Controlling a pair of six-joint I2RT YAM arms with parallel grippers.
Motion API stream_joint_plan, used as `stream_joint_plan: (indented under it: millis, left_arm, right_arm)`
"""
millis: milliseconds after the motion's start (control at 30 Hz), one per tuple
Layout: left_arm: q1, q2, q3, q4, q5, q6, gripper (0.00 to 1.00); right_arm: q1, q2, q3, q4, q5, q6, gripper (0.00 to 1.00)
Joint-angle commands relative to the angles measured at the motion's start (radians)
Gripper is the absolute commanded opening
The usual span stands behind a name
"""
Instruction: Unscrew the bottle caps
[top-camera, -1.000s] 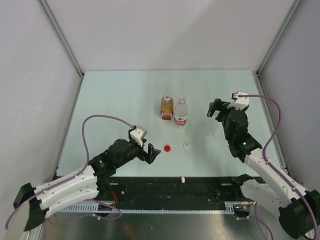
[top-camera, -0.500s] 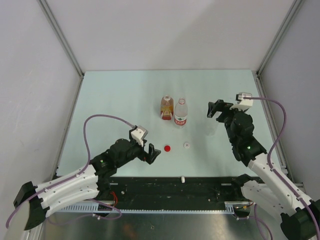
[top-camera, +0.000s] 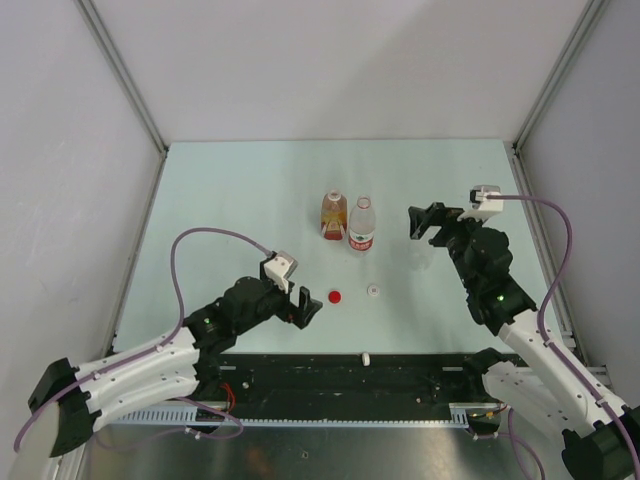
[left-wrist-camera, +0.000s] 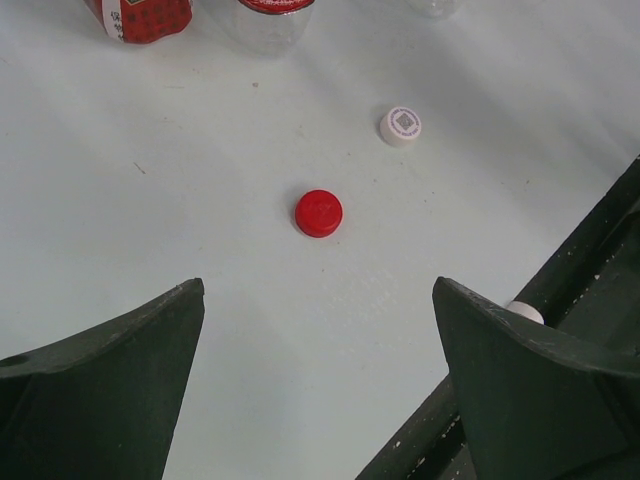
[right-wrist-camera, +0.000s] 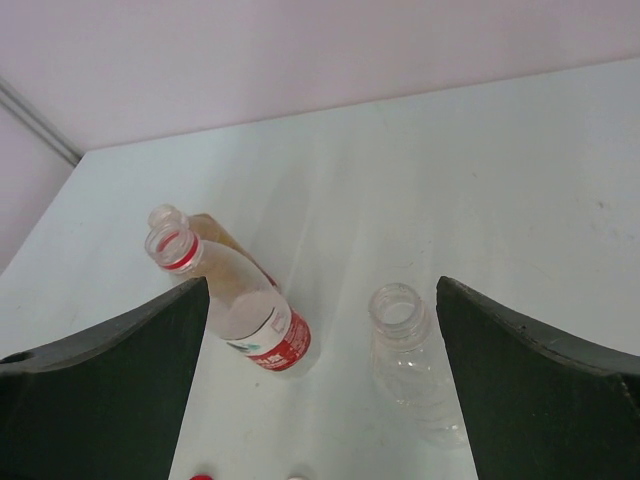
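Observation:
Three bottles stand uncapped. The amber bottle (top-camera: 334, 215) and the red-and-white labelled bottle (top-camera: 361, 226) are side by side mid-table. The plain clear bottle (right-wrist-camera: 408, 350) stands to their right, below my right gripper (right-wrist-camera: 322, 285), which hovers open and holds nothing. A red cap (left-wrist-camera: 319, 212) and a white cap (left-wrist-camera: 401, 125) lie on the table just ahead of my open, empty left gripper (left-wrist-camera: 318, 290). Another white cap (top-camera: 366, 357) rests at the near edge by the black rail. In the top view, the left gripper (top-camera: 308, 303) is left of the red cap (top-camera: 334, 296).
The pale green table (top-camera: 230, 200) is walled by grey panels at the back and sides. A black rail (top-camera: 400, 375) runs along the near edge between the arm bases.
The right gripper has drifted slightly left toward the bottles. The left arm has barely moved. Bottles and caps have not moved.

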Motion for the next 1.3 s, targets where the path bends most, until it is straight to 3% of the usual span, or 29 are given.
stream_joint_plan:
  millis: [0, 333, 600, 967, 1267]
  left_arm:
    - [-0.002, 0.009, 0.030, 0.027, -0.057, -0.044, 0.99]
    - [-0.003, -0.013, 0.077, 0.005, -0.335, -0.063, 0.99]
    - [-0.002, -0.067, 0.077, -0.007, -0.460, -0.073, 1.00]
    - [-0.002, -0.158, 0.089, -0.028, -0.490, -0.040, 1.00]
    - [-0.003, -0.179, 0.158, -0.053, -0.423, 0.028, 0.99]
  right_arm:
    - [-0.004, -0.016, 0.045, 0.035, -0.100, -0.014, 0.99]
    - [-0.004, -0.024, 0.045, 0.027, -0.227, -0.011, 0.96]
    - [-0.004, -0.041, 0.045, -0.017, -0.293, -0.003, 0.94]
    - [0.003, -0.021, 0.045, -0.092, -0.387, 0.043, 0.98]
    - [0.013, 0.038, 0.045, -0.147, -0.470, 0.092, 0.99]
